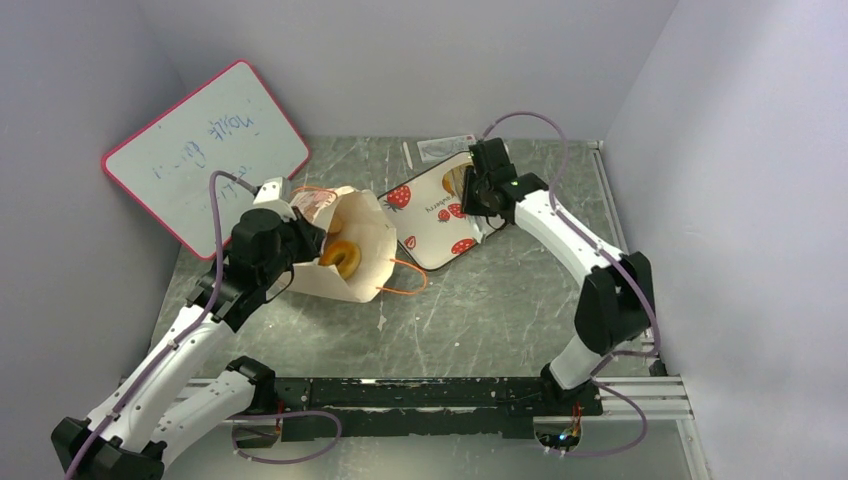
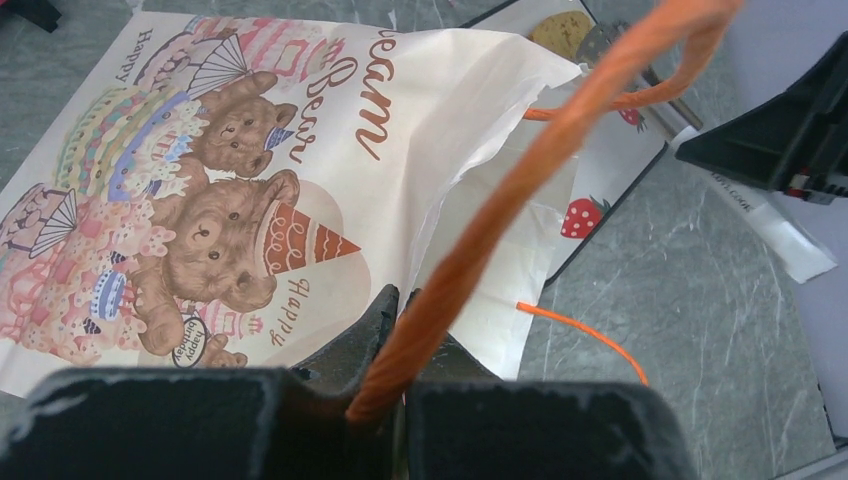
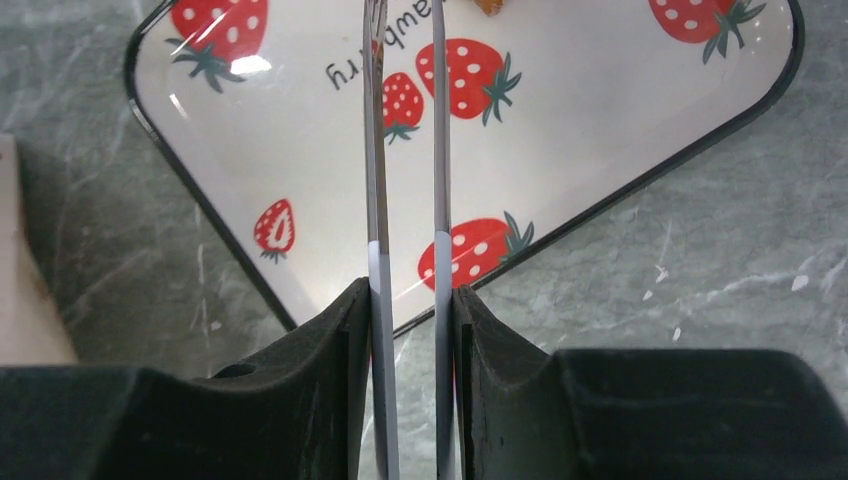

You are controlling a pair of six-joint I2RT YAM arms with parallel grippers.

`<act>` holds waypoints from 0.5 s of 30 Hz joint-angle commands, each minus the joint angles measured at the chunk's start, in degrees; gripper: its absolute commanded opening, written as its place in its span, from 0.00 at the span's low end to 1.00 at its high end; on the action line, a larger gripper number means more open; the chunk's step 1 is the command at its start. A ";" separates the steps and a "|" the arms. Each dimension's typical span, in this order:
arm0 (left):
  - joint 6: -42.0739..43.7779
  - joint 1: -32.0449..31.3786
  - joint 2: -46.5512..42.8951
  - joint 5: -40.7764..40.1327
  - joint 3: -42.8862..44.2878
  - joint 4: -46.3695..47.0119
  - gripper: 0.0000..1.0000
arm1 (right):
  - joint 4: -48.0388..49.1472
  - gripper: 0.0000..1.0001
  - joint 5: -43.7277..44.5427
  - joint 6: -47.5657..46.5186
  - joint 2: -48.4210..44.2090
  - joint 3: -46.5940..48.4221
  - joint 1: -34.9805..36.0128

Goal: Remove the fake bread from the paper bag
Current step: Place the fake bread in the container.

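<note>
The cream-white paper bag (image 1: 365, 250) lies on its side with its mouth open toward the tray. A golden-brown ring doughnut (image 1: 342, 256) shows inside the mouth. My left gripper (image 1: 303, 240) is shut on the bag's orange cord handle, which in the left wrist view (image 2: 415, 300) runs through the fingers over the bag's bear print (image 2: 220, 220). My right gripper (image 1: 478, 198) holds metal tongs (image 3: 378, 150), whose two blades reach over the strawberry-print tray (image 3: 600, 130). A tan bun (image 2: 560, 30) lies on the tray, and an orange bread edge (image 3: 489, 5) shows by the tong tips.
A pink-framed whiteboard (image 1: 205, 150) leans against the left wall behind the bag. A clear plastic packet (image 1: 445, 150) lies at the back of the tray. The strawberry-print tray (image 1: 435, 235) sits just right of the bag's mouth. Walls close the left, back and right.
</note>
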 commanded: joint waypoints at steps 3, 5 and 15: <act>2.41 -0.22 -0.96 3.83 -1.50 1.50 0.07 | -0.70 0.34 -4.65 1.99 -10.16 -4.67 0.07; 2.86 -0.22 -0.74 4.58 -1.59 2.02 0.07 | -0.94 0.33 -6.12 2.59 -13.28 -6.68 0.46; 4.24 -0.22 1.30 6.82 -1.82 1.36 0.07 | -1.75 0.32 -14.65 4.72 -27.00 -14.09 2.34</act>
